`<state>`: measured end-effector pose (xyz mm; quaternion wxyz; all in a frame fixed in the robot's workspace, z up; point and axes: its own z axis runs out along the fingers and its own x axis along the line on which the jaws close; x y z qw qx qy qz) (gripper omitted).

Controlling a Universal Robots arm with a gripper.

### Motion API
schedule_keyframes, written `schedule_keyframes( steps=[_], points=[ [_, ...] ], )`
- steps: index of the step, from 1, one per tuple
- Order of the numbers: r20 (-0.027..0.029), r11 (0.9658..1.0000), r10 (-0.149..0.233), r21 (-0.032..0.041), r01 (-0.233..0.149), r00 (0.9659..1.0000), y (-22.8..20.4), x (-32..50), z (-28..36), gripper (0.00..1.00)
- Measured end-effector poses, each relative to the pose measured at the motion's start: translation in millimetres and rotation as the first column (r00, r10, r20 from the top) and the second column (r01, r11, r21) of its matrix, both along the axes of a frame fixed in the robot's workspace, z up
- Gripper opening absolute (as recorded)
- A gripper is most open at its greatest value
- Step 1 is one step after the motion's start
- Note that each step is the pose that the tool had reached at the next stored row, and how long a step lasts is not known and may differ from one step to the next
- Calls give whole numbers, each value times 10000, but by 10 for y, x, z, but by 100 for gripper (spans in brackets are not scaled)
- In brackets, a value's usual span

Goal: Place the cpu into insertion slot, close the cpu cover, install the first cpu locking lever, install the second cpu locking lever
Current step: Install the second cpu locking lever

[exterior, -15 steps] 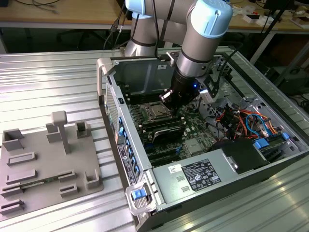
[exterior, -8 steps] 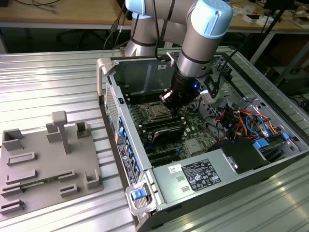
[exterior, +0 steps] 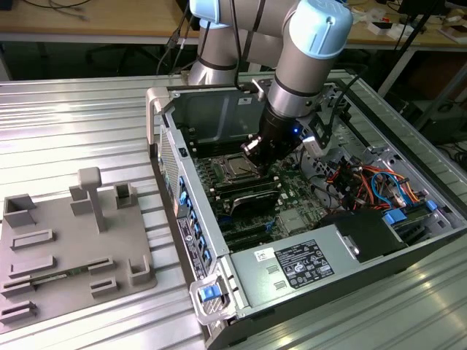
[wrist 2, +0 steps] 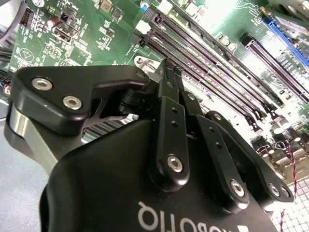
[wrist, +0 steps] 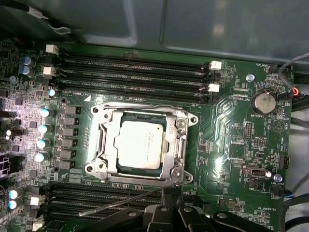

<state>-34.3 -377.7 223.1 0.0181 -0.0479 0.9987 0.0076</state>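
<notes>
In the first wrist view the cpu (wrist: 140, 143) lies flat in the insertion slot (wrist: 143, 116), silver top up. The cpu cover (wrist: 181, 140) is folded down as a silvery frame around it. A thin metal locking lever (wrist: 116, 204) slants out over the memory slots beside the socket, and its near end meets my fingertips. My gripper (wrist: 169, 197) is shut at that socket edge, and I cannot tell whether it pinches the lever. The second wrist view shows the black fingers (wrist 2: 170, 92) pressed together above the board. In the exterior view the gripper (exterior: 252, 150) hovers just over the socket (exterior: 237, 169).
Long black memory slots (wrist: 135, 65) flank the socket on both sides. The open computer case (exterior: 171, 157) walls in the board. A grey power-supply box (exterior: 295, 266) and bundled cables (exterior: 365, 182) sit nearby. A grey fixture plate (exterior: 66, 248) lies at the exterior view's left.
</notes>
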Motion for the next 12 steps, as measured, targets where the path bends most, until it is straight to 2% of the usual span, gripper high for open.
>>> schedule_keyframes(
  steps=[4, 6, 12],
  points=[
    [0, 10000, 0, 0, 0, 10000, -6, 0, 0, 11],
    [0, 10000, 0, 0, 0, 10000, -35, 0, 0, 11],
    [0, 10000, 0, 0, 0, 10000, -49, 0, 0, 11]
  ],
)
